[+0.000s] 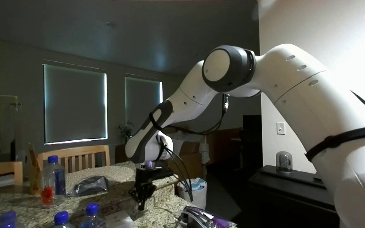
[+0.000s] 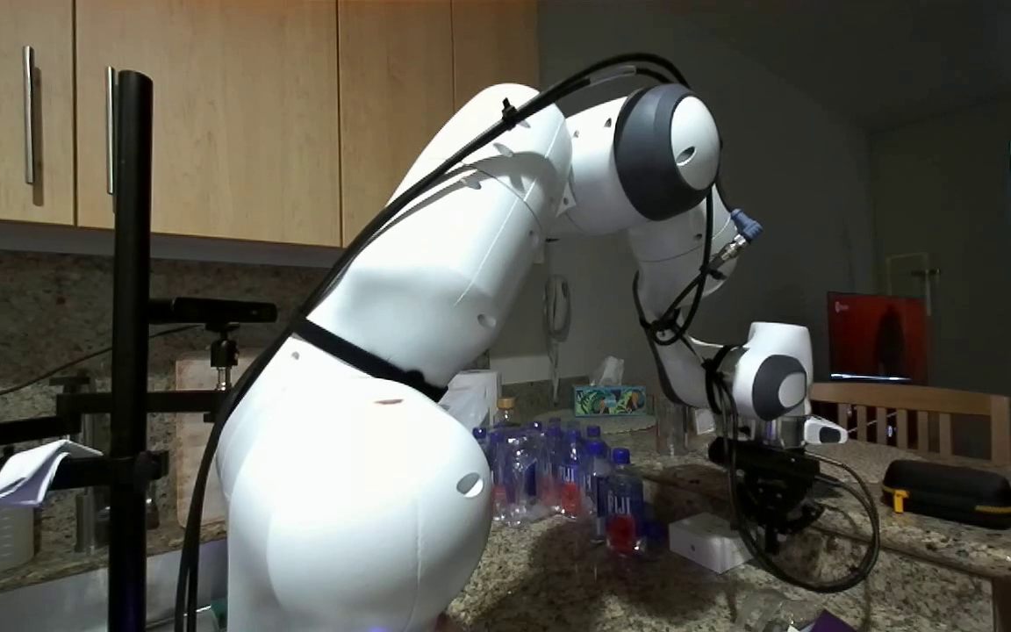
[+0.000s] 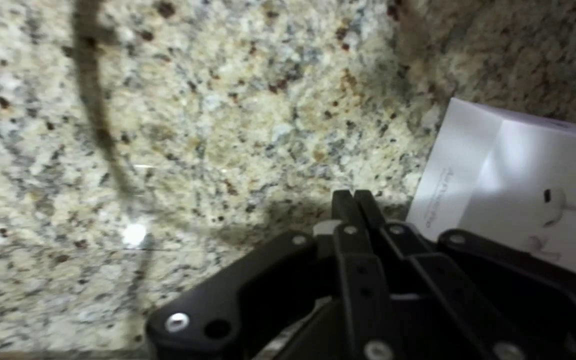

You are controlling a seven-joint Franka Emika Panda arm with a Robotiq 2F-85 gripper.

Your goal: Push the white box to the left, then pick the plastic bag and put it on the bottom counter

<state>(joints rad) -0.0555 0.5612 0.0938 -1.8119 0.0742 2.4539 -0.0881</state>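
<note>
The white box (image 1: 119, 220) stands on the bottom counter (image 1: 153, 218), a lower tier of speckled granite. It also shows in an exterior view (image 2: 709, 542) and at the right of the wrist view (image 3: 528, 195). My gripper (image 3: 352, 195) is shut and empty, fingertips close together, low over the granite. It is beside the box, with a narrow strip of counter between them in the wrist view. A clear plastic bag (image 1: 203, 218) with purple and dark contents lies at the lower right; only its purple edge (image 2: 826, 623) and some clear plastic show in an exterior view.
Several blue-capped bottles (image 2: 571, 474) stand left of the box. A taller bottle (image 1: 54, 180) and a dark shiny bundle (image 1: 91, 186) are on the upper tier. A black case (image 2: 949, 493) lies near the upper tier's end. Cables (image 2: 865, 527) loop beside the gripper.
</note>
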